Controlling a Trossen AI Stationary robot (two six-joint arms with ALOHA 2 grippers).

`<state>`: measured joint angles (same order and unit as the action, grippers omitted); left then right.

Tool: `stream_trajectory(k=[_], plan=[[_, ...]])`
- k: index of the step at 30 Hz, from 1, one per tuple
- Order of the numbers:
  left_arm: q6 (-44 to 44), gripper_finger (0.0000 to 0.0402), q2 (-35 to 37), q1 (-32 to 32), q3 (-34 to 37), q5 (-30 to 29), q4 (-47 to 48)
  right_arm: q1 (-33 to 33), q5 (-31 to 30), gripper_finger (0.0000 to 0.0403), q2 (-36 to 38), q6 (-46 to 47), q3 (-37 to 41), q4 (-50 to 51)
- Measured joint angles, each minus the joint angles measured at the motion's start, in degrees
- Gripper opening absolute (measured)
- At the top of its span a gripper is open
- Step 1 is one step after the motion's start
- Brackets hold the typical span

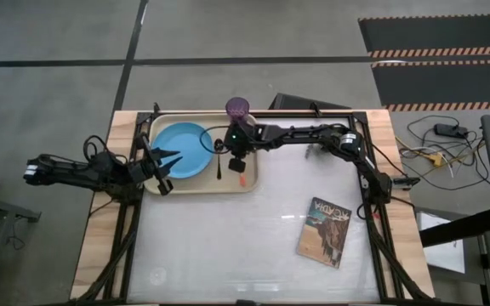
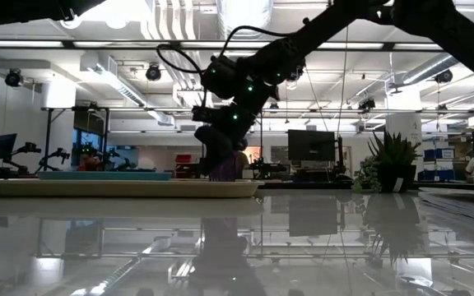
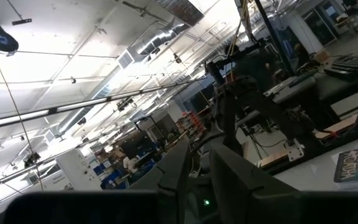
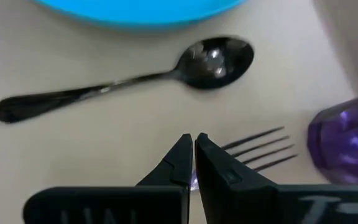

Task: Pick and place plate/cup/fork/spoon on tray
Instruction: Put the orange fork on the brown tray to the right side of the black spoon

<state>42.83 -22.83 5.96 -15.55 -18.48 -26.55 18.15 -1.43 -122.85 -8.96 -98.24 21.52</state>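
Note:
The cream tray (image 1: 247, 182) lies at the table's far left. On it lie the light-blue plate (image 1: 181, 151), the dark spoon (image 4: 135, 78) right of the plate, and the orange-handled fork (image 1: 240, 168), whose tines (image 4: 260, 149) point toward the far edge. The purple cup (image 1: 237, 108) stands at the tray's far right corner and also shows in the right wrist view (image 4: 347, 137). My right gripper (image 4: 193, 155) is low over the tray, shut at the fork. My left gripper (image 1: 167, 170) is open and empty at the tray's left edge, beside the plate. My right gripper hovers shut over the fork at the neck just behind the tines (image 4: 225, 149), coming from above and pointing down. The fingers are above the fork. The fork lies level at the tray floor, handle toward the near side; the gripper does not touch it.
A book with a picture cover (image 1: 323, 231) lies at the table's near right. The white table top between tray and book is bare. In the low view a potted plant (image 2: 393, 160) stands to the right, beyond the tray (image 2: 122, 188).

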Motion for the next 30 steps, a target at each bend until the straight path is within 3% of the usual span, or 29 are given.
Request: stream_trajectory(k=[18, 30], plan=[[-0.02, 0.0047, 0.0, 0.02, 0.0, 0.0, 0.0, 0.0, -0.24, 0.0008, 0.0, 4.48, 5.4, -3.04], [-0.07, 0.0047, 0.0, 0.02, 0.0, 0.0, 0.0, 0.0, -4.8, 0.0008, 0.14, 6.61, 5.51, -2.12]])
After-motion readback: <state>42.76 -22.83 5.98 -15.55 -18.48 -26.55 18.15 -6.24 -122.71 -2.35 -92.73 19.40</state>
